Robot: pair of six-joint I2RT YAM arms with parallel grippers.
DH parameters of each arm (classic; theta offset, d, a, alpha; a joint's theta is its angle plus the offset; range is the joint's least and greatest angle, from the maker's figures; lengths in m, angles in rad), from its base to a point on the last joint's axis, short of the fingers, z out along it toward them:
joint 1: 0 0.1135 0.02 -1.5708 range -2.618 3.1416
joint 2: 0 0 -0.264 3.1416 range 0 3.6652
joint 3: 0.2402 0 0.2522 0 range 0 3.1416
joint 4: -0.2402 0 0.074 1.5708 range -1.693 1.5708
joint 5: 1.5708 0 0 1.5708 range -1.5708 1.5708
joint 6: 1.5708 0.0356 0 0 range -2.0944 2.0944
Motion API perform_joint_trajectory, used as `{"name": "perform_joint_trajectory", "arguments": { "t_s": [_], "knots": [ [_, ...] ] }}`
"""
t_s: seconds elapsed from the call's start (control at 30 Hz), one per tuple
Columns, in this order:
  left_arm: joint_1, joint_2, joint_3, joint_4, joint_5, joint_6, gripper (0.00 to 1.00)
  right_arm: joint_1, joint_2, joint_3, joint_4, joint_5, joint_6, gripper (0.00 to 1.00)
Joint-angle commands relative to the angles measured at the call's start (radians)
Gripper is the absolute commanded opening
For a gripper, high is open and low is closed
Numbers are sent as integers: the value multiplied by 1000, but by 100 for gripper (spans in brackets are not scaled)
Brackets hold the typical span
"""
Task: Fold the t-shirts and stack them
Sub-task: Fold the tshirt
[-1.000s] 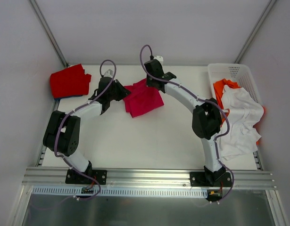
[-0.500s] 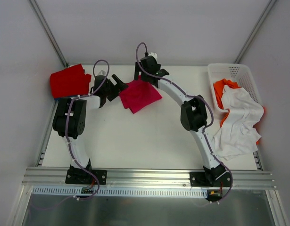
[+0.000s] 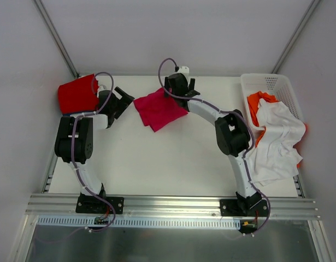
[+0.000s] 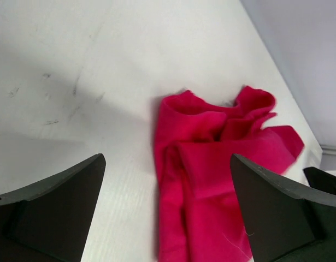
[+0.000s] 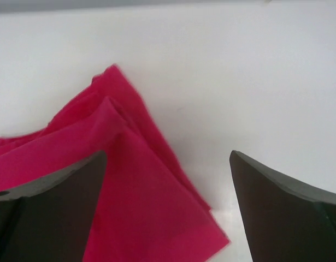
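A crimson-pink t-shirt [image 3: 158, 109] lies folded into a small bundle on the white table [image 3: 157, 158], toward the back middle. My left gripper [image 3: 125, 97] sits just left of it, open and holding nothing. In the left wrist view the crimson-pink t-shirt [image 4: 211, 180] lies ahead, between the spread fingers of the left gripper [image 4: 168, 161]. My right gripper [image 3: 185, 86] is open at the cloth's back right edge. In its wrist view a corner of the t-shirt [image 5: 129, 185] lies below the right gripper [image 5: 168, 158]. A red t-shirt [image 3: 77, 94] rests folded at the back left.
A white lattice basket [image 3: 277, 83] stands at the back right with an orange t-shirt [image 3: 258, 101] in it. A white t-shirt [image 3: 274, 139] spills over the basket's side onto the table. Grey walls close the back and sides.
Both grippers opened and let go of the crimson-pink t-shirt, which now lies on the table. The left arm drew back to the left; the right gripper shifted slightly.
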Motion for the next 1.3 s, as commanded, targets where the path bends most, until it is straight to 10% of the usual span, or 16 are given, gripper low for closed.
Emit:
{"name": "perform_joint_trajectory", "arguments": {
  "t_s": [0.0,0.13,0.33,0.6,1.27],
  "knots": [
    [-1,-124,-24,21,-29,37,99,30,-269,-163,321,254,-143,99],
    [-4,-217,-96,33,16,25,99,41,-488,-456,552,274,-171,99],
    [-19,-308,-218,56,64,6,99,44,-458,-363,214,40,-45,99],
    [-22,-334,-320,40,77,40,99,33,-213,-190,128,-299,95,2],
    [-24,-409,-386,46,114,48,99,-10,205,298,98,-422,213,1]
  ]
}}
